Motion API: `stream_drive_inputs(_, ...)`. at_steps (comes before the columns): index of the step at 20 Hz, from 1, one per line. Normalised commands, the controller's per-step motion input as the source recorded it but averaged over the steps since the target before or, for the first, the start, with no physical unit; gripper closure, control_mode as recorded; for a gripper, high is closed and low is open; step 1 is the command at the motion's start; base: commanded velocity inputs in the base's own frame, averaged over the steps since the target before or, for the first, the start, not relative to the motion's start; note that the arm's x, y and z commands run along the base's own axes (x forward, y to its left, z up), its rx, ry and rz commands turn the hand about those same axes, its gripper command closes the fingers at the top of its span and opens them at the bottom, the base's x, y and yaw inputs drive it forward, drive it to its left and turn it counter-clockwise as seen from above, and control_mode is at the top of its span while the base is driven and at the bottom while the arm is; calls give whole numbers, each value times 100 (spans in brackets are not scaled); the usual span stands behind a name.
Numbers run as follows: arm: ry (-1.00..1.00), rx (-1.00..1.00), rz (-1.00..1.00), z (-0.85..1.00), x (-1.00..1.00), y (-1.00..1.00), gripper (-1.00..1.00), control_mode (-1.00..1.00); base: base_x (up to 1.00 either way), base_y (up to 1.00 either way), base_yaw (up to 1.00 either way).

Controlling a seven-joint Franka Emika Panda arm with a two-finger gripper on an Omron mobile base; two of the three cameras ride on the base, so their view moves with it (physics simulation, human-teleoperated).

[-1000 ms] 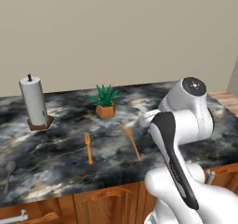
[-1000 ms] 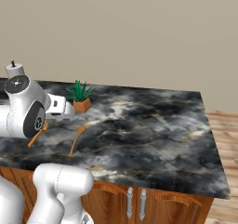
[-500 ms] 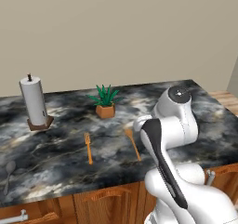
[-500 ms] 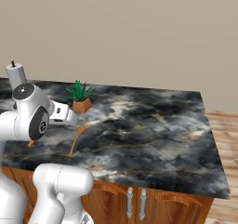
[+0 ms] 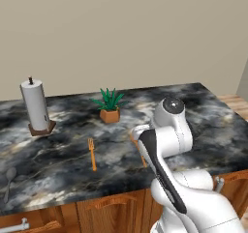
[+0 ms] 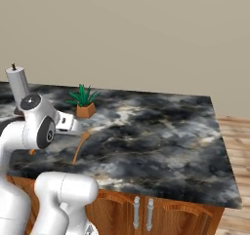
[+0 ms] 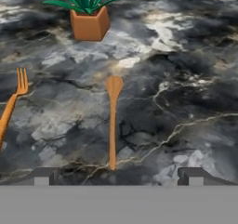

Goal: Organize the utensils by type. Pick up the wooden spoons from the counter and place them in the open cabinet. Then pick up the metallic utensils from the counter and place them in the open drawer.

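Observation:
On the black marble counter (image 5: pixel 63 164) lie two wooden spoons. The oval-bowled one (image 7: pixel 113 121) points its bowl at the plant, and the arm partly covers it in the left base view (image 5: pixel 144 161); the right base view shows it too (image 6: pixel 80 146). The fork-tined one (image 5: pixel 91 153) lies to its left (image 7: pixel 14 102). A grey metal spoon (image 5: pixel 8 179) rests near the counter's left front. My gripper (image 7: pixel 118 176) hangs open well above the counter, its fingertips (image 7: pixel 44 175) wide either side of the oval spoon's handle end. The open cabinet is out of view.
A potted plant (image 5: pixel 110 107) stands behind the wooden spoons. A paper-towel roll (image 5: pixel 36 106) stands at the back left. Reddish-brown fronts run below the counter, with a silver bar handle (image 5: pixel 22 223) at lower left. Wood floor lies right of the counter's end (image 6: pixel 239 151).
The arm has folded forward and down, bringing the hand lower but still well above the counter near the oval wooden spoon. The utensils have not moved, and the jaws stay wide.

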Motion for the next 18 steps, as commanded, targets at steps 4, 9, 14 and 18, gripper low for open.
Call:
stream_drive_inputs(4, 7, 0, 0, -34, 42, 13, -100, -100, 0, 0, 0)
stream_drive_inputs(9, 18, 0, 0, -38, 43, 2, -100, -100, 0, 0, 0)
stream_drive_inputs(14, 7, -1, 0, -40, 35, 4, -100, -100, 0, 0, 0)
stream_drive_inputs(18, 0, 0, 0, -44, 21, 3, -100, -100, 0, 0, 0)
